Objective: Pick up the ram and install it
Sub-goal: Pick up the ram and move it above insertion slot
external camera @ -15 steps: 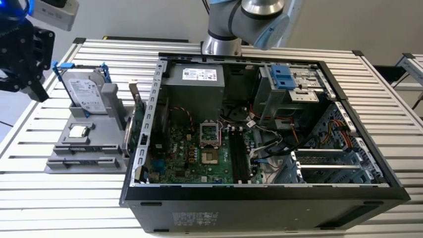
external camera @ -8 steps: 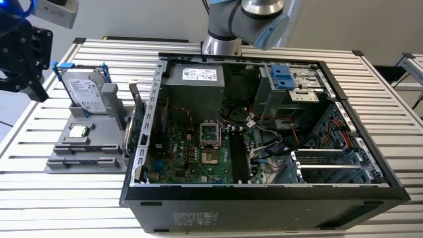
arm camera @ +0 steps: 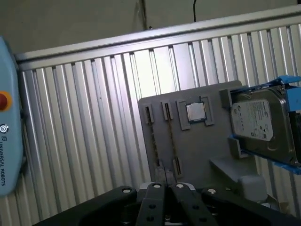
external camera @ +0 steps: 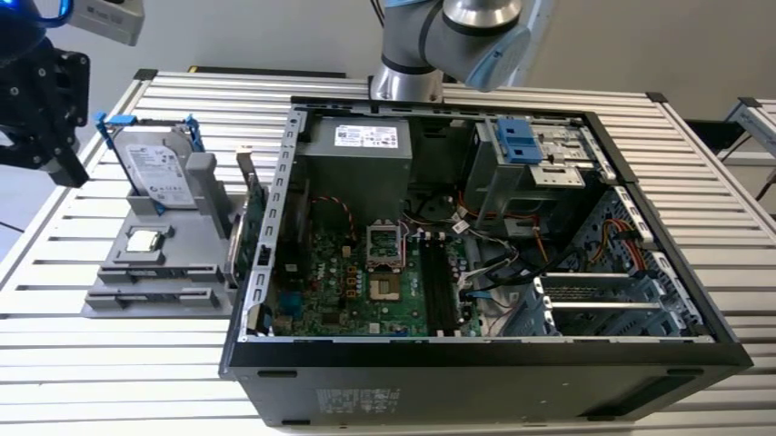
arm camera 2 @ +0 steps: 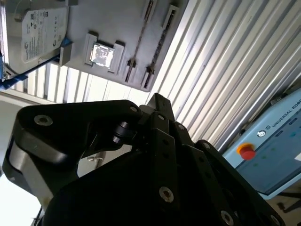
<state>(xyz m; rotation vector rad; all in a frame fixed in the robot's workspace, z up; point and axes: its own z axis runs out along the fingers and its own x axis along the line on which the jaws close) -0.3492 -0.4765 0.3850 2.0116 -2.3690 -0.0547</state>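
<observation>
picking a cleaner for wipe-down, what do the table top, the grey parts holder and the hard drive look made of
Table top: likely bare aluminium, ribbed slats with a pale satin sheen.
Grey parts holder: probably plastic, matte even grey with no glints; cannot be sure.
Hard drive: silvery metal casing under a white label, held in a blue frame that looks like plastic.

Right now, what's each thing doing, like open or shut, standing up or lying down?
Computer case, lying on its side, open, insides showing.
Hard drive, standing up on the grey holder.
Chip, lying flat in its pocket on the holder.
Memory stick, on its edge in a holder slot, not picked up.
Claw, in the air above the holder, holding nothing.
</observation>
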